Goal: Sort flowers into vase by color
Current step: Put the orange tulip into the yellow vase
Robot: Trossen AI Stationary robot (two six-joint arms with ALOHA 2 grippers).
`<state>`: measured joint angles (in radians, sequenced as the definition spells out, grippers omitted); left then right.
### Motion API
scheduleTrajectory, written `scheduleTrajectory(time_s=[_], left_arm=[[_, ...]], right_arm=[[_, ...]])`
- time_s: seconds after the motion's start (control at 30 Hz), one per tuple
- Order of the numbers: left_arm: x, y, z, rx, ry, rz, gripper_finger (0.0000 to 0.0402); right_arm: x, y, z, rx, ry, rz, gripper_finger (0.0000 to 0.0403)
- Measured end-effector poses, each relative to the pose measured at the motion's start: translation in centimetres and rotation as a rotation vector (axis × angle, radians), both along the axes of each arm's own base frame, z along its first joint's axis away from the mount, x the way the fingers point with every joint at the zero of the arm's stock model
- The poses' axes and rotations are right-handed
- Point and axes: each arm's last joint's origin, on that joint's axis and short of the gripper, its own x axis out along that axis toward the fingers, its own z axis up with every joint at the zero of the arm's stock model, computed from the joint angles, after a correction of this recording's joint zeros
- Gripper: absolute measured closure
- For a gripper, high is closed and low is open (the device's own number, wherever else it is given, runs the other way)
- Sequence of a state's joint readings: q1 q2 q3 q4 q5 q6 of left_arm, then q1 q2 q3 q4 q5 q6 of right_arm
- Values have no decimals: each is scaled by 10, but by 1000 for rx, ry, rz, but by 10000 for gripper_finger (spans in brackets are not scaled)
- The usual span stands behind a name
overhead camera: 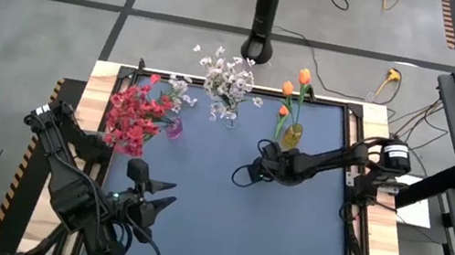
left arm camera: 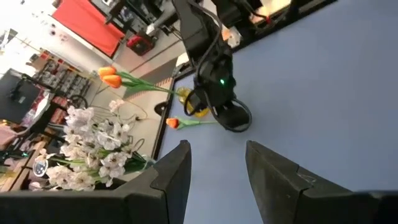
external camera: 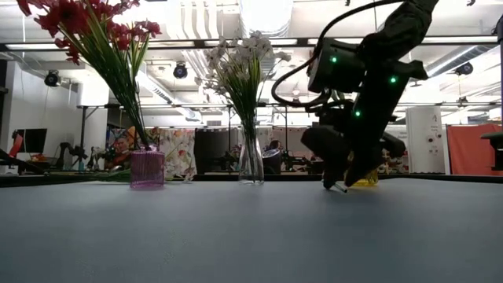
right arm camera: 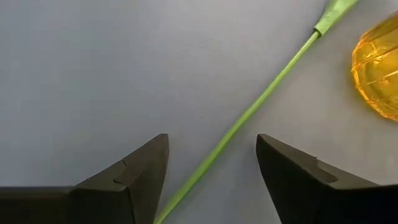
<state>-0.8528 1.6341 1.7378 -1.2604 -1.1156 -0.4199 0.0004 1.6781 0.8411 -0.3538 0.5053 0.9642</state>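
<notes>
Flowers are nearly sorted, but one orange tulip's green stem (right arm camera: 236, 127) lies flat on the table beside the yellow vase (right arm camera: 379, 71), so the right gripper (right arm camera: 211, 171), fingers apart, should squeeze it gently in the middle.

Even, bright overhead light across the dark blue table mat (overhead camera: 221, 219); shadows soft and faint. Low view is backlit: ceiling strip lights (external camera: 464, 39) at 12 o'clock glare white, so the black right arm (external camera: 377, 86) reads as a silhouette with green LEDs glowing. Near mat blurred there. Wrist views: own dark fingers (right arm camera: 134, 180) soft, the amber glass vase (right arm camera: 379, 68) glints at 3 o'clock.
</notes>
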Motion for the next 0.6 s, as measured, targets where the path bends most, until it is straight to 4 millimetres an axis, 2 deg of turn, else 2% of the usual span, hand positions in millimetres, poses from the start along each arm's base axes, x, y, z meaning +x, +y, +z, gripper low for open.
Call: scheduleTrajectory(time_s=[0.33, 0.6], left_arm=[[2, 1, 10, 74, -201, 101, 264], [1, 2, 22, 62, -240, 114, 264]], right_arm=[[0, 15, 1, 42, 15, 89, 271], [-6, 28, 4, 93, 79, 194, 349]])
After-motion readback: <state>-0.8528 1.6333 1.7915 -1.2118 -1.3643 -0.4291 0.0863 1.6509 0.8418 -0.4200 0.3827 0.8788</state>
